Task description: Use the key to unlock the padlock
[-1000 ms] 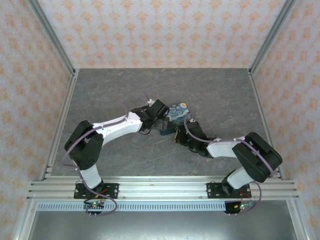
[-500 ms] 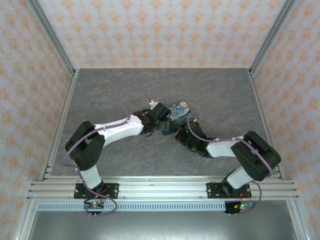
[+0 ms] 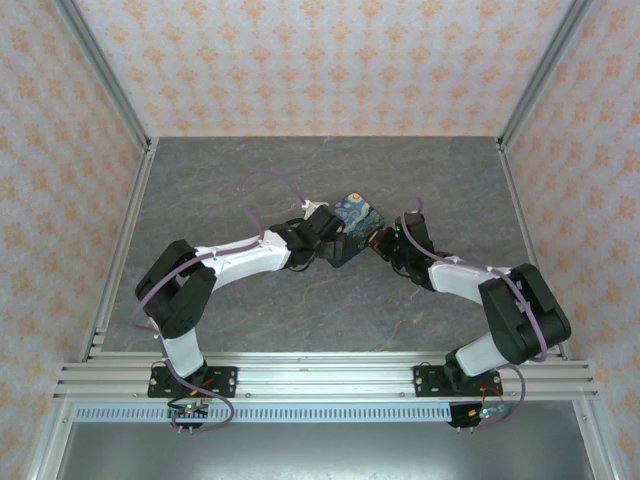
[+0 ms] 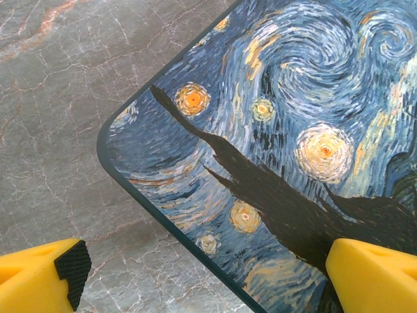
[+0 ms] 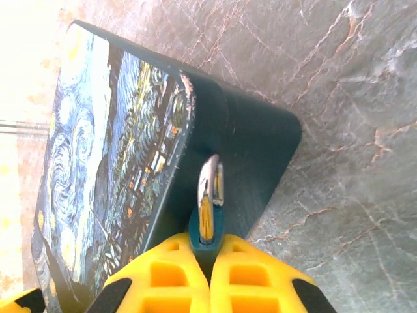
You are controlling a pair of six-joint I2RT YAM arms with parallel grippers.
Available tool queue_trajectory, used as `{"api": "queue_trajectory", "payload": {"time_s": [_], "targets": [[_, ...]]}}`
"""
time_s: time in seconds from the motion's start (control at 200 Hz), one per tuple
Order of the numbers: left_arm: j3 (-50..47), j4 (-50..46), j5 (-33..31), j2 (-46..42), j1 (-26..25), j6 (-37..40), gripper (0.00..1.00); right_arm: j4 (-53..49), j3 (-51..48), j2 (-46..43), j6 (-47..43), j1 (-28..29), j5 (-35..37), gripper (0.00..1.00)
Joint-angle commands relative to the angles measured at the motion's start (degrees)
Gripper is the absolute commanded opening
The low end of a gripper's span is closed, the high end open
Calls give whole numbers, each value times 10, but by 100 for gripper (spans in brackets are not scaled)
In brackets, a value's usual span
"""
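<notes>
Both end effectors meet at the padlock point(image 3: 357, 216), which sits near the middle of the table point(image 3: 220, 180), slightly toward the right edge. Bare grey surface lies all around it, and the far edge, both side edges and every corner are well apart from it. The right end effector point(image 5: 207, 257) has its yellow fingers point(image 5: 254, 274) pressed together on the teal head of the key point(image 5: 208, 208). The key's pale shaft points at the padlock's dark teal side wall, and its tip is at or touching that wall; whether it sits in a keyhole cannot be told. The left end effector point(image 4: 208, 277) is on the opposite side of the padlock with its fingers point(image 4: 39, 277) spread wide. One is over bare table beside the block's edge, the other is over the starry printed face, and neither visibly presses it.
</notes>
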Motion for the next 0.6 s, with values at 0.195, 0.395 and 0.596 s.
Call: {"api": "queue_trajectory", "payload": {"time_s": [0.195,0.395,0.596], "targets": [[-35,-106,24,22,-4,12,97,-22,-70,-81,-7,-2,-32,0],[-27,-99,67,-42,-4,11,100,-51,-132,-141,-5,-3,-15,4],[-9,-113,90,-129,6,8,100,-149,-139,-234,-23,-18,3,52]]}}
